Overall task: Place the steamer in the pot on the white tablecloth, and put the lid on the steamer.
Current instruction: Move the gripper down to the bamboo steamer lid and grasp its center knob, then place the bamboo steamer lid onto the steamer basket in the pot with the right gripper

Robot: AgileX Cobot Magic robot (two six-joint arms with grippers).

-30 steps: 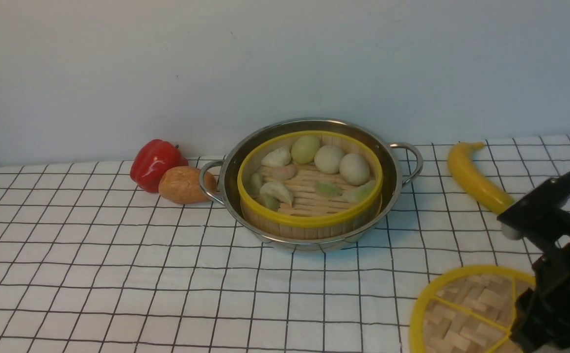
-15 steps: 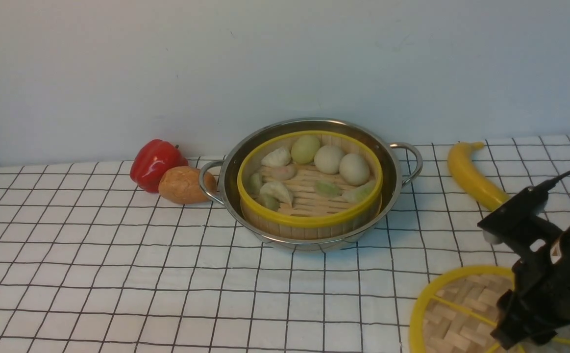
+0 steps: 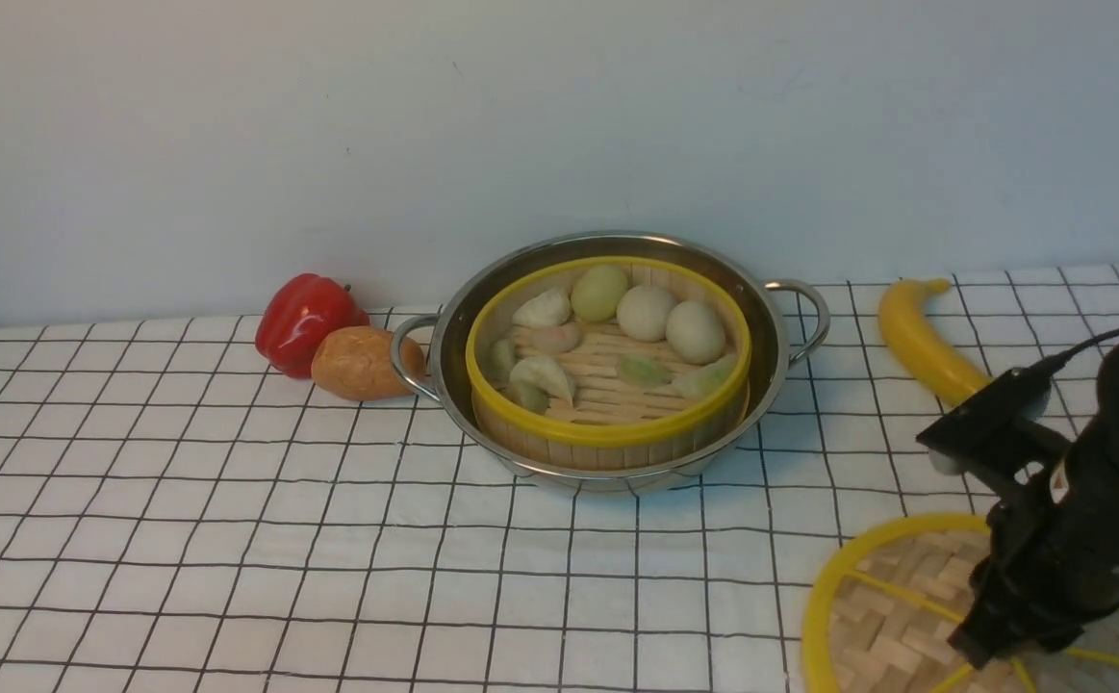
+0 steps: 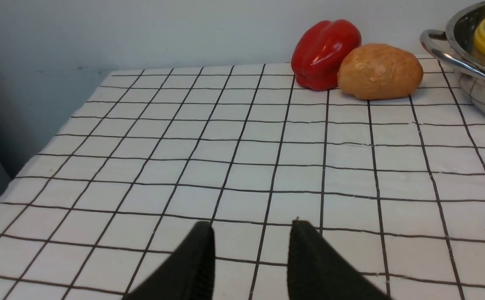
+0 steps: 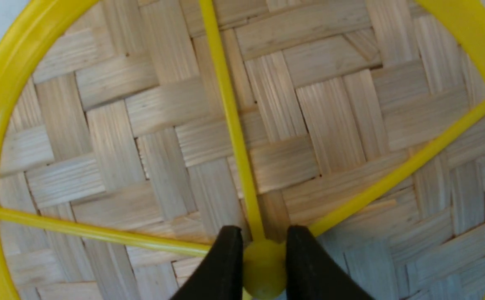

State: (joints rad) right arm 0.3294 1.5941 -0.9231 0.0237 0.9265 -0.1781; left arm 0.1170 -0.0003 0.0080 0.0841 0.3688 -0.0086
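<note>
Bamboo lid point(image 5: 142, 125) pinched at centre by right gripper point(image 5: 263, 231); left gripper point(image 4: 252, 225) parted, empty

The right gripper point(image 5: 263, 231) has closed on the lid point(image 5: 330, 125) (pinching its central hub point(image 5: 264, 266)).

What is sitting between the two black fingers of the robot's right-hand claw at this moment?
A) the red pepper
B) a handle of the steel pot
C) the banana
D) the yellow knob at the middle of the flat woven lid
D: in the right wrist view the right gripper straddles the yellow hub of the lid, one finger pressed to each side of it.
</note>
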